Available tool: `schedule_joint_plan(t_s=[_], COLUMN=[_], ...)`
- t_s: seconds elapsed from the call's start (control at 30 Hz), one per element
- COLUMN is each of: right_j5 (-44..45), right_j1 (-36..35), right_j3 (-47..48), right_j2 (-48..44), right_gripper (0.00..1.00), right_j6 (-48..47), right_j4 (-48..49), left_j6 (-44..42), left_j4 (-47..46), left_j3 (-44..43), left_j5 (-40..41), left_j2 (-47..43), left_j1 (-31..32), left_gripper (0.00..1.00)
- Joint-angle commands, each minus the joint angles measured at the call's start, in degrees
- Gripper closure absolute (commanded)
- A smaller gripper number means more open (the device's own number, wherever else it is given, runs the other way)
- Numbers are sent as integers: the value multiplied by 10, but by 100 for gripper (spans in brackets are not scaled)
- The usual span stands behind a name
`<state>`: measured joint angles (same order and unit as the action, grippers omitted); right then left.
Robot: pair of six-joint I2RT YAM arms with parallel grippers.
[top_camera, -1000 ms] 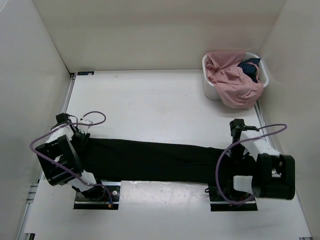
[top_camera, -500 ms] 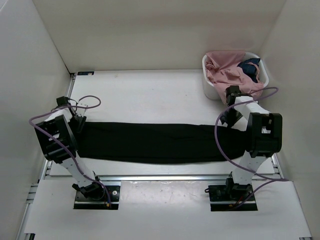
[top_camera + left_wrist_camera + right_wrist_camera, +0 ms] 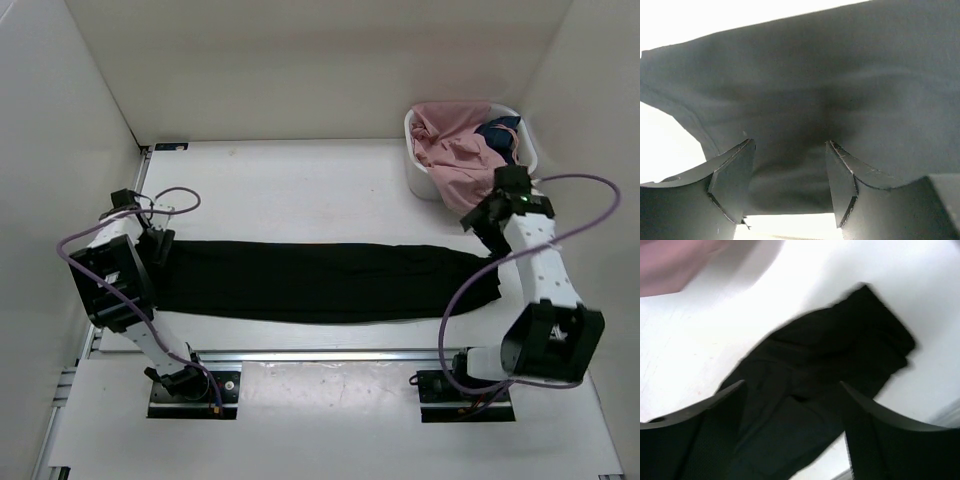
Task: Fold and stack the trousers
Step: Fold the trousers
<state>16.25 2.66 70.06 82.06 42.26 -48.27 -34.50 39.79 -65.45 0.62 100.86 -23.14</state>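
Lying flat, trousers [image 3: 320, 283] lengthwise left-to-right.

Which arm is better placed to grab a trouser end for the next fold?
Left, probably. The left gripper sits low at the left end of the trousers, with cloth between its open fingers. The right gripper hangs open higher up near the basket, clear of the cloth.

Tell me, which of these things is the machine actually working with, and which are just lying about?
Part of the job:
- black trousers, stretched flat across the table
- left gripper and right gripper, both open, one near each end of the trousers

Just lying about:
- white basket at the far right
- pink garment in it
- dark blue garment in it
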Motion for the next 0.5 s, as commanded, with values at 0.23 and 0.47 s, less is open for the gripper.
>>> schedule_joint_plan(t_s=[0.23,0.47], right_j5=[-62,-72], right_j1=[96,96], right_j3=[-94,-60], right_j2=[-16,63], right_gripper=[18,27], right_j6=[-23,6], right_j4=[-39,-30], left_j6=[7,-5], left_j4=[17,12], left_j3=[78,83], left_j5=[-1,-17], left_j2=[-27,-15], left_j1=[-36,-69], left_gripper=[29,29])
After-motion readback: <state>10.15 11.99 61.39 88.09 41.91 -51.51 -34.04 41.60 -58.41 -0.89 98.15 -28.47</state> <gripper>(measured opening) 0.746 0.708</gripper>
